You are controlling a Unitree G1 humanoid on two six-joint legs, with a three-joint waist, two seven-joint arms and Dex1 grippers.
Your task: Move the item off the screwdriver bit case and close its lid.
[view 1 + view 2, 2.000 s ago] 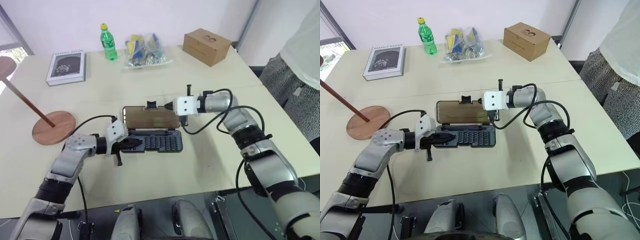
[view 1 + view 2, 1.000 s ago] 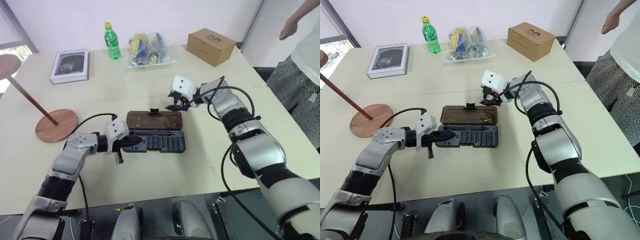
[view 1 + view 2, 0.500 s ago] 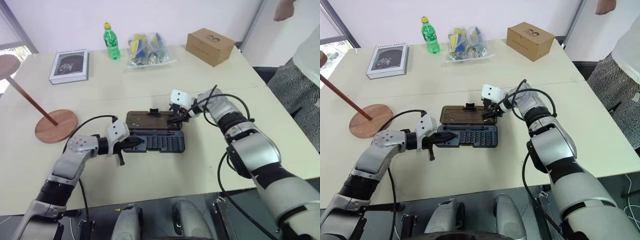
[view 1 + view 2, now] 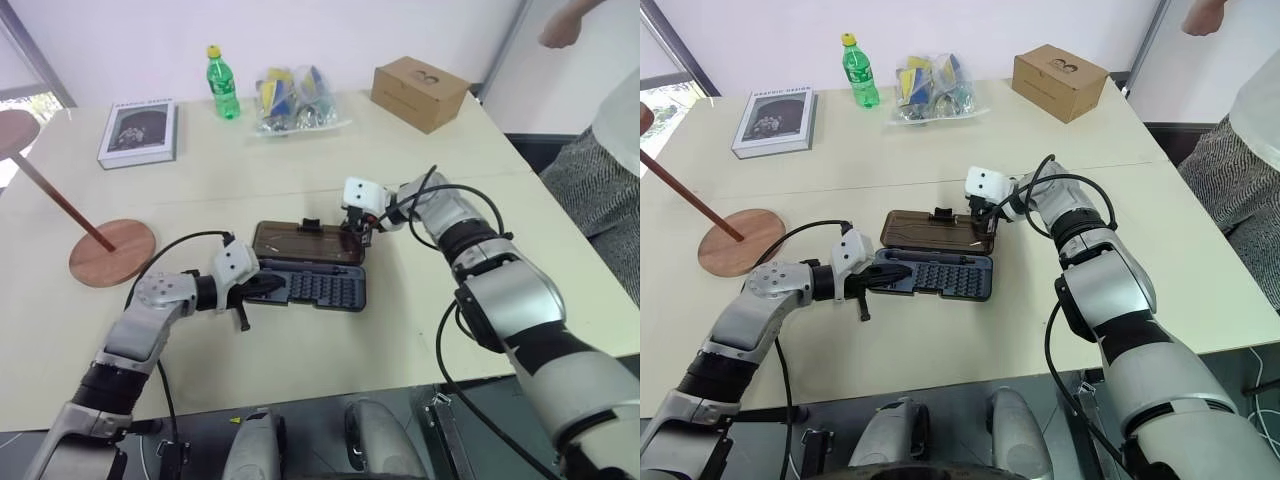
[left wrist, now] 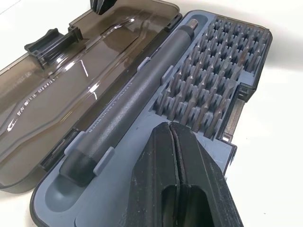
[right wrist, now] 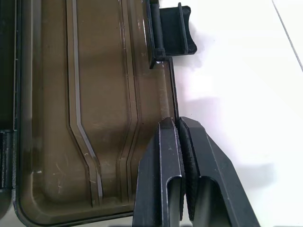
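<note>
Case open on your worktop (image 4: 420, 330), stand off it.

Your right claw (image 6: 179, 124) is pinched on the lid (image 4: 300, 241) rim near its clasp (image 6: 173, 29). Your left claw (image 5: 170, 137), fingers together and empty, rests on the screwdriver bit case (image 4: 320, 288). The wooden stand (image 4: 110, 250) sits well apart, to your left.

Left arm: reaches in from the desk's near left edge, forearm low over the desk, bent toward the middle.
Left gripper (image 4: 262, 288): jaws pressed together, nothing between them — tips over the near left part of the screwdriver bit case (image 4: 320, 288).
Right arm: comes from the near right corner, elbow raised, wrist angled down and leftward.
Right gripper (image 4: 357, 231): fingers (image 6: 163, 156) closed on the far edge of the lid (image 4: 300, 243), near its right corner — pointing downward.
</note>
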